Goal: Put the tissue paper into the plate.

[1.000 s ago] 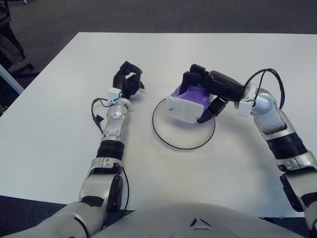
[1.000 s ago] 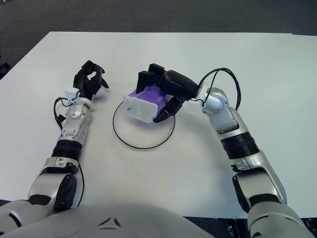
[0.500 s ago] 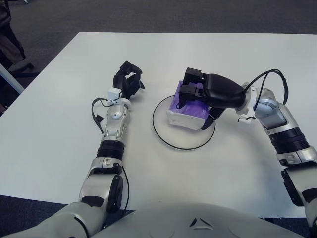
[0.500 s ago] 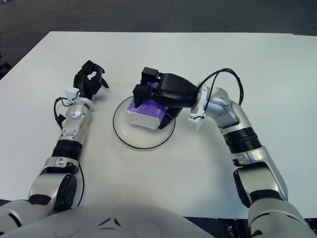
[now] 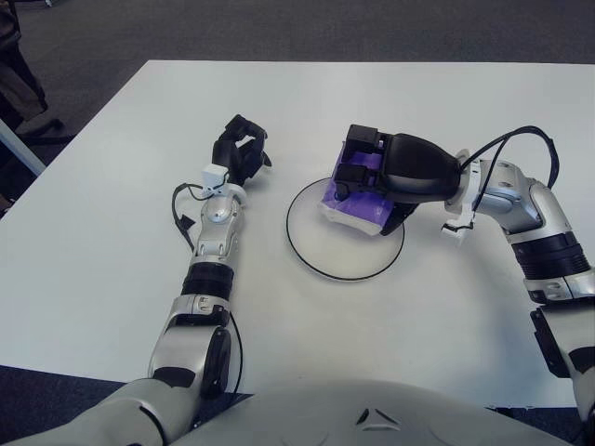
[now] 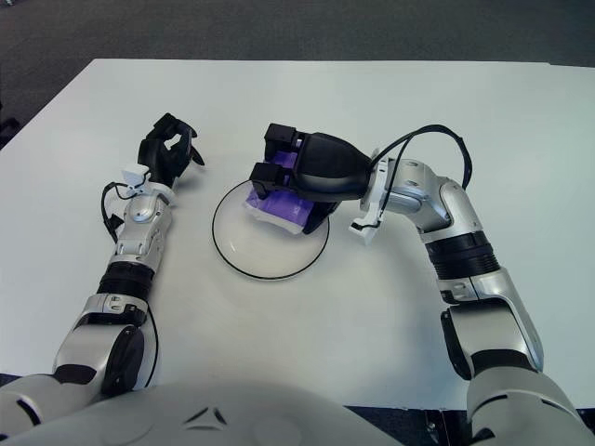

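Over the far half of the plate (image 5: 321, 255) on the desk (image 5: 418, 316), the right robot hand (image 5: 372, 177) grips the tissue pack (image 5: 358, 206) from above, fingers curled around its purple-and-white body. The pack lies low inside the rim, seemingly touching the plate. Placing looks to be the step in hand; next the fingers need to open and lift clear without dragging it. The left robot hand (image 5: 239, 156) shows left of the plate, curled and holding nothing.
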`<state>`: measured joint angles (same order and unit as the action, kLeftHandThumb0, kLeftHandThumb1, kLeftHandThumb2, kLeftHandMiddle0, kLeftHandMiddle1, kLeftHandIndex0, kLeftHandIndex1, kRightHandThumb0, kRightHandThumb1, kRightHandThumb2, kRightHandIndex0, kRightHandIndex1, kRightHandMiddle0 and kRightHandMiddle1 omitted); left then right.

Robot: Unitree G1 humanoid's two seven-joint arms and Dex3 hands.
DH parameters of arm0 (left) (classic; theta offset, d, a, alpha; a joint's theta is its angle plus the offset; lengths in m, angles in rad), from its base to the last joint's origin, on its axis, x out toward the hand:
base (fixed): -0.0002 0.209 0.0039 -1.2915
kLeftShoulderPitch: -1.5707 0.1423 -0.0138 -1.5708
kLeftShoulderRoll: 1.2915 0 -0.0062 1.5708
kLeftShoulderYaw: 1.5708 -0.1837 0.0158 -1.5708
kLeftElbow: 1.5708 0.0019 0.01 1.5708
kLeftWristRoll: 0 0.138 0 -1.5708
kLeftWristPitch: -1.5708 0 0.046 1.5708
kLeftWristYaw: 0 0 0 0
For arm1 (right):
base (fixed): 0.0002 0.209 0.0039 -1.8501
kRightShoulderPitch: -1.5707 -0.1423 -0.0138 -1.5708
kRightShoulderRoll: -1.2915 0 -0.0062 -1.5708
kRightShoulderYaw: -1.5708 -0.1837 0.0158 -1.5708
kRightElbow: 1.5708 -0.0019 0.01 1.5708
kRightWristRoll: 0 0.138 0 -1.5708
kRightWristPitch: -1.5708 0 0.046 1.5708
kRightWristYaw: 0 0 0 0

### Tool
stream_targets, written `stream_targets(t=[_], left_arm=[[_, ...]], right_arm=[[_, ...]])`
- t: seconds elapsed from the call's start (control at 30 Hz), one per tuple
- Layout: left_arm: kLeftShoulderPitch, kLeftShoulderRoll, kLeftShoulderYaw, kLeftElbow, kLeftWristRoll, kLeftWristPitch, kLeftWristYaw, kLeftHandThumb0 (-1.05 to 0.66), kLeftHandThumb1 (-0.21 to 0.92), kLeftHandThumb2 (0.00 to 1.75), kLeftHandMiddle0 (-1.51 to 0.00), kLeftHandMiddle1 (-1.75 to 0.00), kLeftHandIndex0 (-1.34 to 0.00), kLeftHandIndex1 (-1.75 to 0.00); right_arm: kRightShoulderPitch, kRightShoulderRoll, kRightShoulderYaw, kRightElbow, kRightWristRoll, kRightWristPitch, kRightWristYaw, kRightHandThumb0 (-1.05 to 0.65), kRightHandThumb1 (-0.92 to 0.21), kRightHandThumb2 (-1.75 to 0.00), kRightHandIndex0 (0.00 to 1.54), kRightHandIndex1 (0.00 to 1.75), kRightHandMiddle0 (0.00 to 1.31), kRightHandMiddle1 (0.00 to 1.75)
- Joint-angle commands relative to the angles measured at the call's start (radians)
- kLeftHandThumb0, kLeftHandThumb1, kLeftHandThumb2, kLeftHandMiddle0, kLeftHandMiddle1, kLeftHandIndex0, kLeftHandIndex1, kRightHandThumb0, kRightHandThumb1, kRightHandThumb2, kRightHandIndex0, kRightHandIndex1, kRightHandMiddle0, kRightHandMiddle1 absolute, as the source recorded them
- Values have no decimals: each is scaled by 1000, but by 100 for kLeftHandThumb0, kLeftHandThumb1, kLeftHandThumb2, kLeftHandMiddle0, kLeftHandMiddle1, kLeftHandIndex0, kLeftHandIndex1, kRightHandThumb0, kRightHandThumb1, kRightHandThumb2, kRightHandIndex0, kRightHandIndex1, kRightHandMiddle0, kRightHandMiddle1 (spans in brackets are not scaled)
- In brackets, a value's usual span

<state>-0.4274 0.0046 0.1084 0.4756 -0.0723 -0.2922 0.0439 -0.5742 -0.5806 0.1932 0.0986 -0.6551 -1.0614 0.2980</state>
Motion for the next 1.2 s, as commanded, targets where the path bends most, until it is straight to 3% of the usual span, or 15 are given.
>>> stream_targets(t=[0.0,0.13,0.23,0.47,0.63,0.87,1.17], left_arm=[[91,-39,-9,46,-1,7,4,-29,92,36,-94,-175,-70,-175],[91,-39,-9,46,0,7,5,-29,92,35,-94,-175,-70,-175],[91,-38,-10,47,2,6,7,-29,92,35,-94,-175,-70,-175],[90,-35,-13,52,13,2,13,-29,92,34,-93,-175,-69,-175],[91,-34,-16,53,24,2,26,-28,92,31,-93,-175,-69,-175],[88,-37,-18,57,39,5,47,-29,92,28,-92,-175,-68,-175],[85,-38,-21,60,52,12,60,-30,92,27,-91,-175,-68,-175]], right_arm=[[-20,-20,-13,-13,-20,-7,-30,-8,-90,-27,43,106,20,125],[-24,-31,-4,-18,-22,6,-21,-21,-92,-11,44,27,24,53],[-26,-38,5,-19,-16,14,-12,-23,-92,-8,41,9,24,32],[-37,-55,30,-11,22,19,10,-21,-92,-8,25,1,24,16],[-28,-70,51,-15,109,50,54,-19,-92,-8,13,0,22,11],[2,-97,65,-56,238,115,133,-17,-92,-9,8,0,21,8],[30,-117,54,-106,292,158,181,-16,-92,-10,6,0,20,6]])
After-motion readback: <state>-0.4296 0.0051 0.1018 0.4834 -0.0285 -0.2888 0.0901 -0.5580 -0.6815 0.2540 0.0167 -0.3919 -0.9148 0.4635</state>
